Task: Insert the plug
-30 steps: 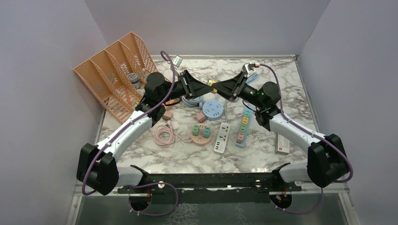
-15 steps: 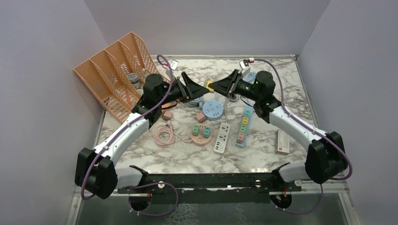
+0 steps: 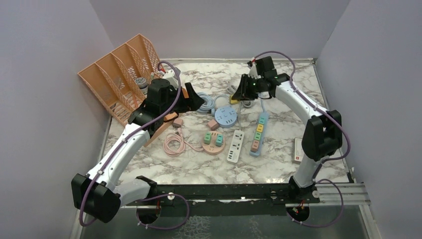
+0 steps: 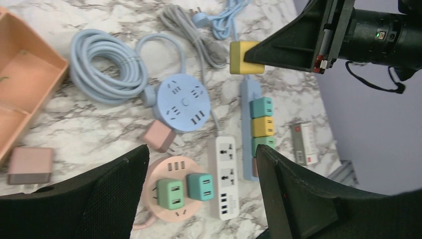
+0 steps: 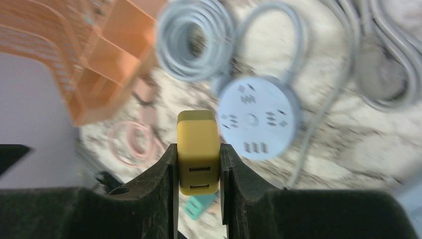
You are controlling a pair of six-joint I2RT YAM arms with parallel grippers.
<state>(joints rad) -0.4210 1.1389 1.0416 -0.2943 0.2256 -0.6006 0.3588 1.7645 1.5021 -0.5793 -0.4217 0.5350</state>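
Covering the whole floor of the scene, the marble table (image 3: 278,169) carries an orange file rack (image 3: 117,79) at its far left. A long blue power strip (image 3: 258,132) and a white power strip (image 3: 235,145) lie side by side right of centre. A round blue socket (image 3: 226,117) sits just beyond them, and a round pink socket (image 3: 213,142) lies left of the white one. The left gripper (image 3: 195,102) hangs near the rack, its 2 jaws spread apart with nothing between them. The right gripper (image 5: 198,149) hovers over the far middle of the table, clamped on the small yellow plug (image 5: 197,134). The plug is held in the air, in no socket, with 2 ports facing the wrist camera.
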